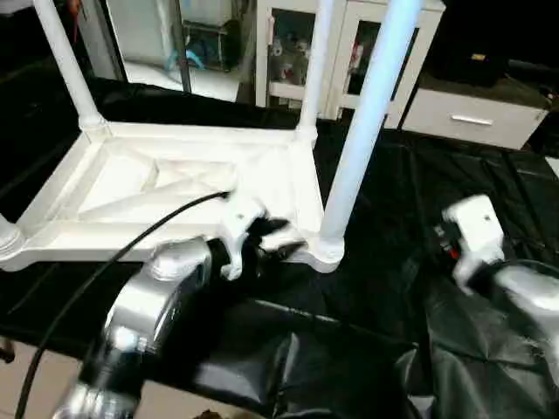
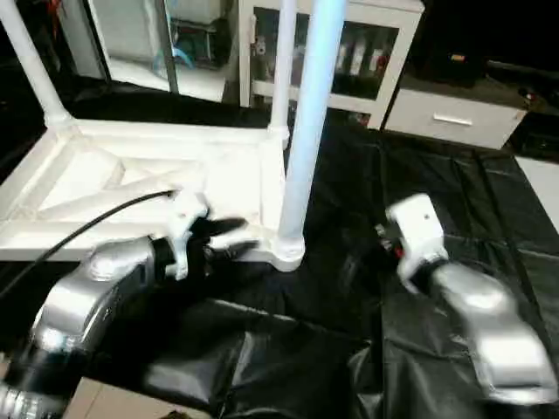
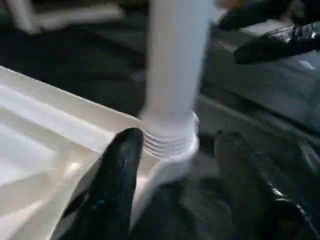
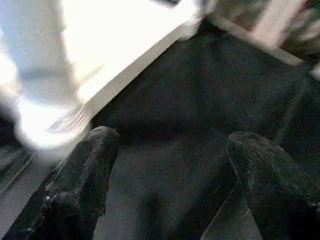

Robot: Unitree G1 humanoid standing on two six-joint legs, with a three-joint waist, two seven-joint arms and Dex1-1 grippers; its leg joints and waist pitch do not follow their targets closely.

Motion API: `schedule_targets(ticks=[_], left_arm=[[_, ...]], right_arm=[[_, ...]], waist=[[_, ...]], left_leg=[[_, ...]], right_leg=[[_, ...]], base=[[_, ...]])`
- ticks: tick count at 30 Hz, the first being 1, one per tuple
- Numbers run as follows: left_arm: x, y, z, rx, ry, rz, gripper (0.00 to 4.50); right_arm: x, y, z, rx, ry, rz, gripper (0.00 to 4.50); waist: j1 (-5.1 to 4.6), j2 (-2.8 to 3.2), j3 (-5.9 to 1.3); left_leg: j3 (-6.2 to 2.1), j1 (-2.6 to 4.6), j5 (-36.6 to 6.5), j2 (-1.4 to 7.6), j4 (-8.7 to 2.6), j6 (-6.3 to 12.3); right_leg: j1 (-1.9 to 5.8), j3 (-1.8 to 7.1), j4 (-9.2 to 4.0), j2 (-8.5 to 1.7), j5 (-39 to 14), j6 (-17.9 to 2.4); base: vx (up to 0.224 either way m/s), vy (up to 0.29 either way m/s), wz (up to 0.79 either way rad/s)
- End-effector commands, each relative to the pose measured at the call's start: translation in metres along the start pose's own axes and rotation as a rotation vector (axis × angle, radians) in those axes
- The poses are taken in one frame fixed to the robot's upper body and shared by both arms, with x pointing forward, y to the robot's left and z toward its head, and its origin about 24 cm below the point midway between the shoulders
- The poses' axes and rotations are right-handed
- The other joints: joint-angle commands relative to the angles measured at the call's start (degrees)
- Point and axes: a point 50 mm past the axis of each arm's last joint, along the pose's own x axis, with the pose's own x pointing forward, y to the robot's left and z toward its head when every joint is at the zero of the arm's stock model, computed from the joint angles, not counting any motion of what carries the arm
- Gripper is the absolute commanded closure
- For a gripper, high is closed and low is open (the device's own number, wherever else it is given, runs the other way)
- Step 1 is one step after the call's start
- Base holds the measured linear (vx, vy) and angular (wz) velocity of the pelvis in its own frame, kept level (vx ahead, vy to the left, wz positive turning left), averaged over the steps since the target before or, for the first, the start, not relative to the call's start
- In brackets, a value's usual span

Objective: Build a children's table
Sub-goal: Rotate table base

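The children's table lies upside down on the black cover, its white ribbed tabletop [image 1: 175, 188] facing up. Legs stand in its corner sockets: far left leg [image 1: 63, 65], far right leg [image 1: 316, 65] and near right leg [image 1: 367, 122]. My left gripper [image 1: 279, 237] is at the near right corner, open. Its black fingers [image 3: 117, 175] stand either side of that leg's threaded base [image 3: 169, 142], with gaps showing. My right gripper [image 4: 170, 165] hovers open over the black cover, to the right of that leg and apart from it, with nothing between its fingers [image 4: 80, 180].
The black cover [image 1: 367, 349] is wrinkled near the front and right. A black cable [image 1: 131, 244] runs from my left arm across the tabletop's near edge. A white glass-door cabinet [image 1: 288, 52] and a white drawer unit [image 1: 476, 113] stand behind the work table.
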Motion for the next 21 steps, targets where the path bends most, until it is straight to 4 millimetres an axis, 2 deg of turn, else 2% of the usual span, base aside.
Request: schedule_targets(ticks=[1,2,3,6,8,10,12,17,18,20,21], left_arm=[[0.009,0.011,-0.003,0.055,0.061,-0.027,1.46],[0.009,0.011,-0.003,0.055,0.061,-0.027,1.46],[0.010,0.013,-0.003,0.056,0.069,-0.035,1.33],[0.013,0.020,-0.004,0.062,0.134,-0.111,1.04],[0.014,0.023,-0.004,0.072,0.156,-0.129,0.90],[0.015,0.028,-0.006,0.101,0.189,-0.136,0.69],[0.016,0.033,-0.009,0.117,0.223,-0.138,0.65],[0.018,0.040,-0.012,0.125,0.243,-0.128,0.65],[0.019,0.042,-0.012,0.130,0.240,-0.117,0.94],[0.022,0.048,-0.011,0.140,0.234,-0.071,1.04],[0.022,0.048,-0.011,0.140,0.234,-0.071,1.04]], right_arm=[[-0.006,0.006,0.007,-0.030,-0.011,0.110,0.71],[-0.006,0.006,0.007,-0.030,-0.011,0.110,0.71],[-0.007,0.007,0.007,-0.034,-0.009,0.125,0.71],[-0.010,0.014,0.013,-0.034,-0.024,0.197,0.71],[-0.011,0.015,0.015,-0.035,-0.029,0.217,0.71],[-0.011,0.017,0.016,-0.044,-0.031,0.237,0.71],[-0.011,0.019,0.017,-0.051,-0.032,0.246,0.71],[-0.011,0.021,0.019,-0.057,-0.039,0.255,0.71],[-0.011,0.021,0.019,-0.056,-0.040,0.258,0.71],[-0.012,0.023,0.019,-0.059,-0.041,0.263,0.71],[-0.012,0.023,0.019,-0.059,-0.041,0.263,0.71]], waist=[[0.37,-0.45,-3.35],[0.40,-0.41,-3.38],[0.23,-0.51,-3.51],[0.46,-0.37,-3.84],[0.55,-0.36,-3.66],[0.77,-0.05,-3.56],[0.70,-0.05,-3.39],[0.99,-0.02,-3.47],[1.10,-0.02,-3.40],[1.40,0.12,-3.35],[1.61,-0.03,-3.41]], left_leg=[[-1.63,0.57,-5.52,4.64,-4.69,4.00],[-1.61,0.63,-5.29,4.71,-4.66,4.49],[-1.79,0.24,-4.02,4.93,-4.69,5.34],[-1.37,0.59,-2.28,5.08,-4.20,7.11],[-1.18,0.52,-2.51,5.23,-4.27,7.72],[-1.00,0.83,-4.77,5.54,-4.43,6.60],[-0.78,0.98,-6.52,5.40,-4.56,5.91],[-0.64,0.97,-7.85,5.77,-4.86,4.45],[-0.56,0.98,-8.38,5.80,-4.91,4.22],[-0.44,1.06,-9.16,5.67,-4.83,3.95],[-0.36,1.16,-9.65,5.64,-4.84,3.54]], right_leg=[[1.26,2.76,-3.99,-5.12,5.04,-14.92],[1.20,2.75,-3.91,-5.18,5.68,-15.33],[1.51,2.58,-3.55,-5.38,7.59,-16.17],[1.07,2.54,-3.20,-5.33,9.96,-18.04],[0.87,2.44,-3.19,-5.31,9.68,-18.69],[0.71,2.36,-3.37,-5.43,6.68,-19.19],[0.41,2.29,-3.80,-5.23,4.48,-19.13],[0.54,2.25,-3.62,-5.71,3.84,-18.99],[0.47,2.26,-3.70,-5.82,3.09,-18.97],[0.32,2.35,-4.01,-5.81,1.72,-18.73],[0.37,2.41,-4.08,-5.87,1.23,-18.50]], base=[[0.000,0.000,0.00],[0.000,0.000,0.00],[0.000,0.000,0.00],[0.000,0.000,0.00],[0.000,0.000,0.00],[0.000,0.000,0.00],[0.000,0.000,0.00],[0.000,0.000,0.00],[0.000,0.000,0.00],[0.000,0.000,0.00],[0.000,0.000,0.00]])
